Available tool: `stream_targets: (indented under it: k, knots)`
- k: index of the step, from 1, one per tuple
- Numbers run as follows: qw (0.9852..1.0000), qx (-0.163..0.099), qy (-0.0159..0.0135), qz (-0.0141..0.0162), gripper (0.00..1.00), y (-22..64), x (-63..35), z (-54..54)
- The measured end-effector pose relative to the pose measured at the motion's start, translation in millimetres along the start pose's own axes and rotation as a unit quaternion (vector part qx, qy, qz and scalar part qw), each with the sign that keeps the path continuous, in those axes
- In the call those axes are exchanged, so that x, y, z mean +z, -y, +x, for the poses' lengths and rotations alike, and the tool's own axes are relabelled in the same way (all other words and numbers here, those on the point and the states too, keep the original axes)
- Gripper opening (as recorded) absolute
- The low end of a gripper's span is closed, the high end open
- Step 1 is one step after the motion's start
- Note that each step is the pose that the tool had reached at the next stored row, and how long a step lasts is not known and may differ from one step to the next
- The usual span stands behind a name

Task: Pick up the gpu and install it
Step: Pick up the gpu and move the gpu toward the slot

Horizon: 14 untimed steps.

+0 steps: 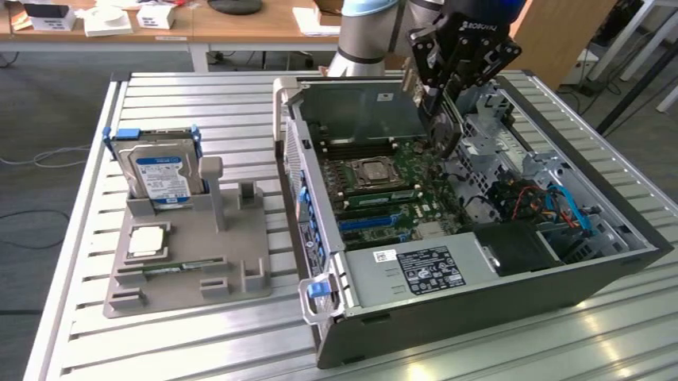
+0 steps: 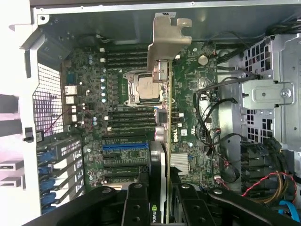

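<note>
The pick-up is done, I judge; my gripper (image 1: pixel 443 95) has its fingers (image 2: pixel 136 207) closed partway on the gpu (image 1: pixel 449 136), which I hold on edge over the open computer case (image 1: pixel 477 309); from my wrist I see the card's slim edge (image 2: pixel 162 155) running away from my jaws, with its silver bracket (image 2: pixel 162 47) at the far end, toward the far wall of the case; below it lie the motherboard (image 2: pixel 188 94), the processor socket (image 2: pixel 143 89) and the blue expansion slot (image 2: pixel 124 147); the install is not yet done, since the card hangs above the board and, as far as I can tell, touches no slot; the slots lie beside the card's line rather than under it, so lining up and seating are what I reckon is left; the case lies on its side on a slatted metal table (image 1: pixel 159 349); at the exterior view's left stands a grey parts holder (image 1: pixel 249 290), well apart from me, with a silver hard drive (image 1: pixel 159 171) upright in it; beyond the table is a wooden desk (image 1: pixel 244 28) with small white boxes on it, and grey carpet (image 1: pixel 43 103) with loose cables.
</note>
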State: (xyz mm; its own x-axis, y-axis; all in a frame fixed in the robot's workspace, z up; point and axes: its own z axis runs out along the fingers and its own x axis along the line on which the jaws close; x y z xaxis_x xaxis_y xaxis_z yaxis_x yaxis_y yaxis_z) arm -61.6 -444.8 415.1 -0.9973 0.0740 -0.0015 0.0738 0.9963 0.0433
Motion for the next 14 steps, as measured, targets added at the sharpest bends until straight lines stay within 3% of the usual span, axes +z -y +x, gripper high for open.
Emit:
stream_targets:
  k: [14]
  knots:
    - [1.0000,0.000,0.0000,0.0000,0.27,0.9,21.9,0.0]
